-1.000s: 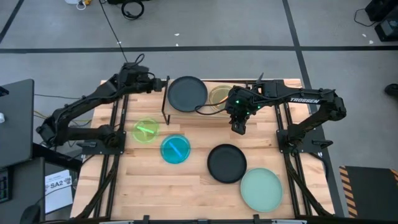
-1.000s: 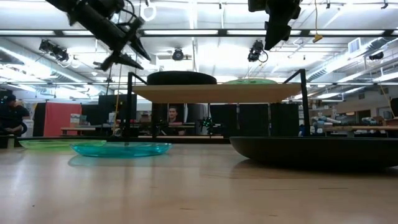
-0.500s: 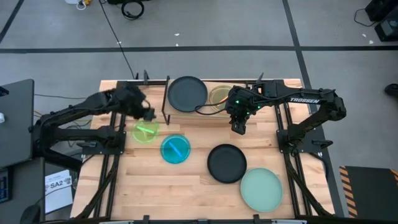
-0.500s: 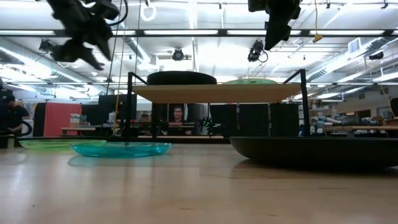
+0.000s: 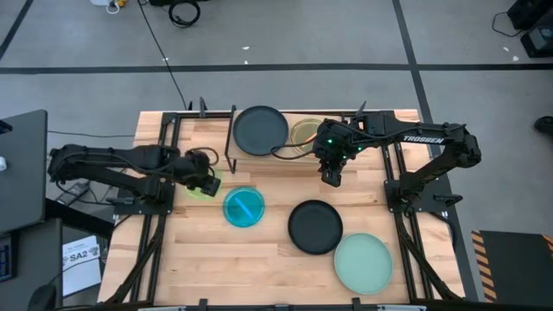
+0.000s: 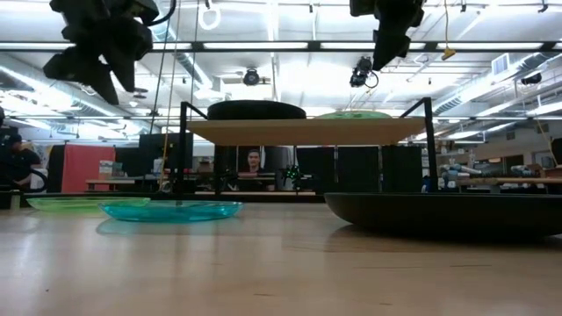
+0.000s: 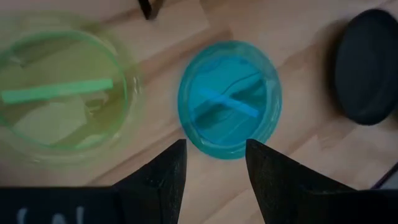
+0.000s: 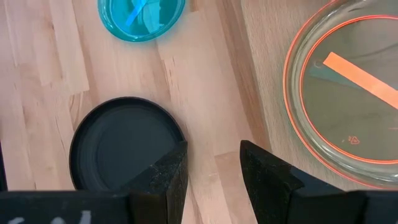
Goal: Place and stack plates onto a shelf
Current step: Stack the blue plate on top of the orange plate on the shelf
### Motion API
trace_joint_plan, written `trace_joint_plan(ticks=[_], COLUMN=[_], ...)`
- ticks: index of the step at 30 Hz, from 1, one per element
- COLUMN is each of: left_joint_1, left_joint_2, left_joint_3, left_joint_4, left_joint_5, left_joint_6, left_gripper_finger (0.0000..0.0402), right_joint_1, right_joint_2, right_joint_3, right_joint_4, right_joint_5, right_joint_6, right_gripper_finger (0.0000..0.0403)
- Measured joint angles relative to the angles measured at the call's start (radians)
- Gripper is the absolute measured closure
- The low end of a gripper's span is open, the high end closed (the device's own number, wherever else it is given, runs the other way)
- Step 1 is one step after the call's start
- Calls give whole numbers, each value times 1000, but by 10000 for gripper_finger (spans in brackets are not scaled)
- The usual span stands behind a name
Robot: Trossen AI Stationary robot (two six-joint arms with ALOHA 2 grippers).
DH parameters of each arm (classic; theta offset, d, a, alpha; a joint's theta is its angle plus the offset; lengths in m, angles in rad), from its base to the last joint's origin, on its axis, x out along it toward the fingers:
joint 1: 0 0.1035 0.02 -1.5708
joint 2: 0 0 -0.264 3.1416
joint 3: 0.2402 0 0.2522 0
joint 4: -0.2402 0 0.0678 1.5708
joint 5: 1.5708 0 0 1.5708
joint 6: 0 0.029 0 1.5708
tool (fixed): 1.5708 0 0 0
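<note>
The left gripper (image 5: 204, 179), fingers apart and empty, hangs over the lime green plate (image 5: 200, 183), the blue plate (image 5: 244, 206) just ahead of it; this arm looks the nearer to both. On the shelf (image 5: 337, 118) sit one black plate (image 5: 260, 130) and one orange plate (image 8: 348, 93). The right gripper (image 5: 332, 177), likewise apart and empty, hovers beside the shelf's edge. On the table beyond it lie a second black plate (image 5: 314, 226) and one mint plate (image 5: 363, 263).
</note>
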Motion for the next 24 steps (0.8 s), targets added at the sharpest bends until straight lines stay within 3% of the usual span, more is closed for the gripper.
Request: trace_joint_plan(ticks=[11, 24], left_joint_1=[-90, -109], left_joint_2=[202, 375], left_joint_3=[0, 0], left_joint_4=[-3, 30], left_joint_5=[-5, -8], left_joint_6=[-52, -51], left_gripper_finger=[230, 230], right_joint_1=[0, 0], right_joint_2=[0, 0], right_joint_3=[0, 0], right_joint_4=[4, 4], right_joint_5=[0, 0], right_joint_6=[0, 0], right_gripper_finger=[252, 252])
